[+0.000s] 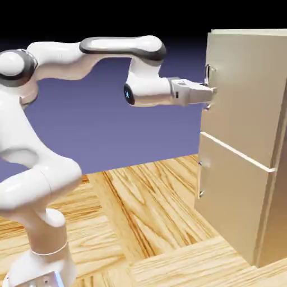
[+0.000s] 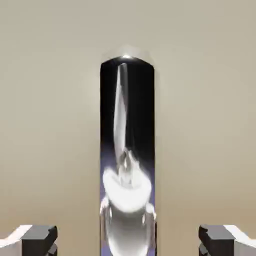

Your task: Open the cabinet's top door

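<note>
While the arm (image 1: 84,53) reaches level across to the right, we see its gripper (image 1: 208,92) set right at the handle (image 1: 209,84) of the top door (image 1: 246,95), near that door's left edge in the exterior view. We find the cabinet (image 1: 269,224) standing upright at the right of the wooden table (image 1: 157,224), with the lower door (image 1: 232,207) (and its own small handle (image 1: 200,179)) below. From the hand view, we see the handle (image 2: 127,150) as a dark, mirror-like vertical bar running up the middle against the beige door (image 2: 50,125), with one grey fingertip (image 2: 35,237) low on the left and the other (image 2: 220,237) low on the right. We read the jaws as spread wide, both tips standing clear of the bar, which lies between them. We cannot tell from the exterior view whether the top door sits flush or slightly ajar.
</note>
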Robot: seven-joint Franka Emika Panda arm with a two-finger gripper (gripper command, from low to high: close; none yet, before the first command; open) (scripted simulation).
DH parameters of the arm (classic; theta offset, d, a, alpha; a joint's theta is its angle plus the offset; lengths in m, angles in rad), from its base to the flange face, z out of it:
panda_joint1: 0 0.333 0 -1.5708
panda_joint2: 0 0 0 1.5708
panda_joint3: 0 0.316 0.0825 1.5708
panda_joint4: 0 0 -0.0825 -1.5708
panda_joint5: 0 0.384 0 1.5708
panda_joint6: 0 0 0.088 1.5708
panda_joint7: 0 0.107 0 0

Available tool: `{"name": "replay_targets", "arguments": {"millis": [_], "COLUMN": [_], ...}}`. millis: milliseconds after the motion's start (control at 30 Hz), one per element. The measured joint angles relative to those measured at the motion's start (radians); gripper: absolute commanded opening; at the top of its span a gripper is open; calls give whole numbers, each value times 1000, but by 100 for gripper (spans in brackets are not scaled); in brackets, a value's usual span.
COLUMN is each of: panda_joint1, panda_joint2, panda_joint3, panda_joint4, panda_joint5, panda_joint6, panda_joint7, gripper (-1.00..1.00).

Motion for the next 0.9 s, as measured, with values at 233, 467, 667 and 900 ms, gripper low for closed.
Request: {"name": "replay_targets", "arguments": {"millis": [233,467,667,900], "panda_joint1": [254,507,694,822], "panda_joint2": [94,95,18,-94], "panda_joint3": [-213,-441,-637,-835], "panda_joint4": [-73,-176,-311,-449], "panda_joint5": [0,-148,-409,-717], "panda_joint6": [-30,-80,-171,-304], "panda_joint7": [-159,-120,49,226], "gripper": [-100,-100,-100,-100]}}
